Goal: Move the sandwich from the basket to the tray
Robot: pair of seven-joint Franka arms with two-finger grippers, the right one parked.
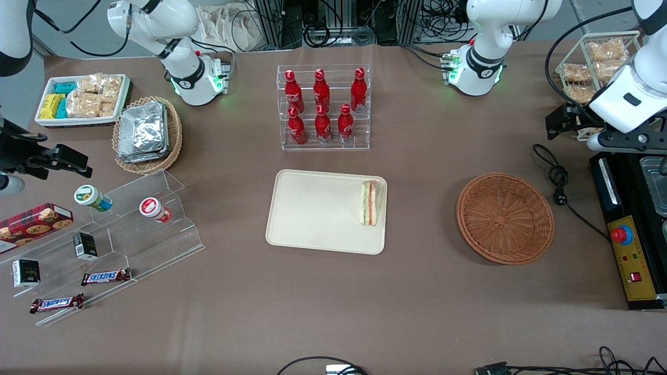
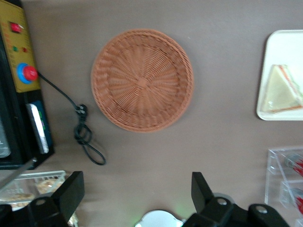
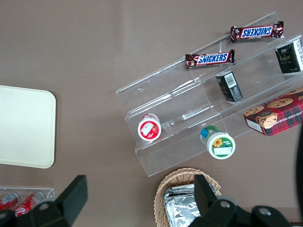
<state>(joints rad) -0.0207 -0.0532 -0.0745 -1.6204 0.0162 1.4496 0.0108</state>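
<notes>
The sandwich, a wrapped wedge of white bread with green and pink filling, lies on the cream tray at the tray's edge nearest the basket. The reddish-brown wicker basket sits beside the tray toward the working arm's end, with nothing in it. My gripper hangs raised near the working arm's end of the table, farther from the front camera than the basket. The left wrist view shows my gripper open with only bare table between its fingers, plus the basket, the tray and the sandwich.
An acrylic rack of red bottles stands farther back than the tray. A black control box and a coiled cable lie beside the basket. A wire rack of snacks is near my gripper. Toward the parked arm's end stand an acrylic snack stand and a tan foil-packet basket.
</notes>
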